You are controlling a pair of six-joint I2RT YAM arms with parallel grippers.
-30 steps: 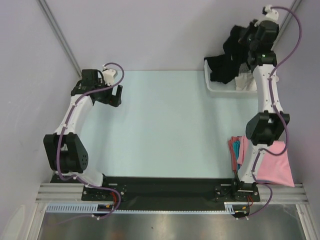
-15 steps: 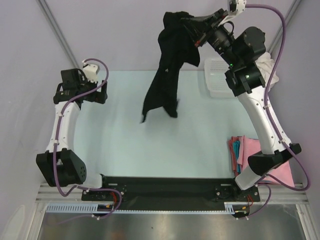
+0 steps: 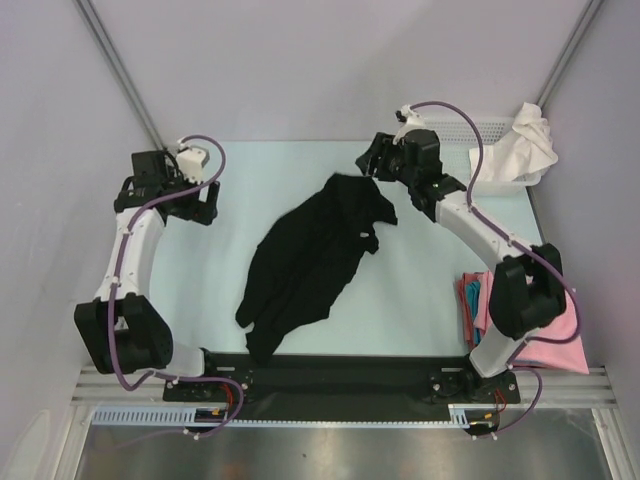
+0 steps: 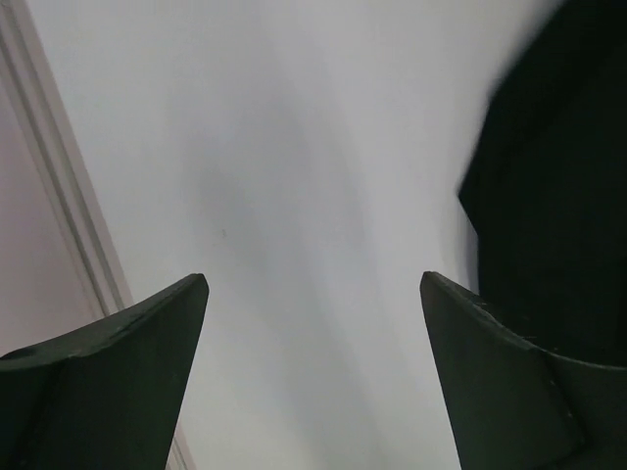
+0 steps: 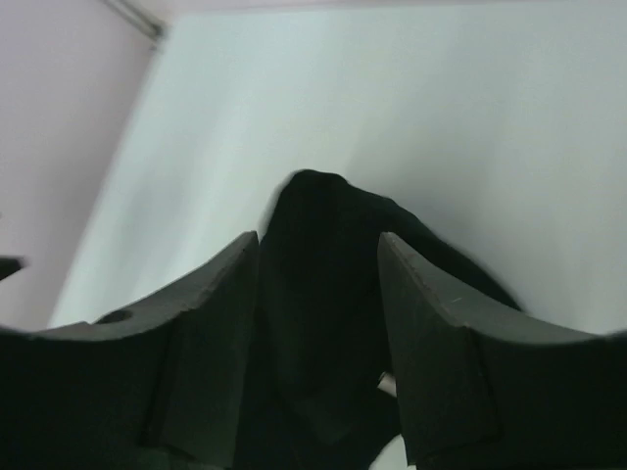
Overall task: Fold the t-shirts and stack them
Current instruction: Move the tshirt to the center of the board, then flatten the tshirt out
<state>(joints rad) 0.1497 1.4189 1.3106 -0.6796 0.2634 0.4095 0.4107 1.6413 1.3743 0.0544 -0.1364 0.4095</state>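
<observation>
Black t-shirt (image 3: 310, 260) lies crumpled, diagonal, at centre of table (image 3: 430, 250); right gripper (image 5: 316, 236) fingers parted, shirt's far end between them, no grip evident; left gripper (image 4: 313, 279) wide open, empty, left of shirt.

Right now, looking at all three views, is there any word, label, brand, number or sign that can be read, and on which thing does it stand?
None can be read.
The black t-shirt has small white specks near its upper end, perhaps a tag: too small to read.
The white t-shirt, the pink t-shirt and the basket show no print.
Both wrist views show no text.
</observation>
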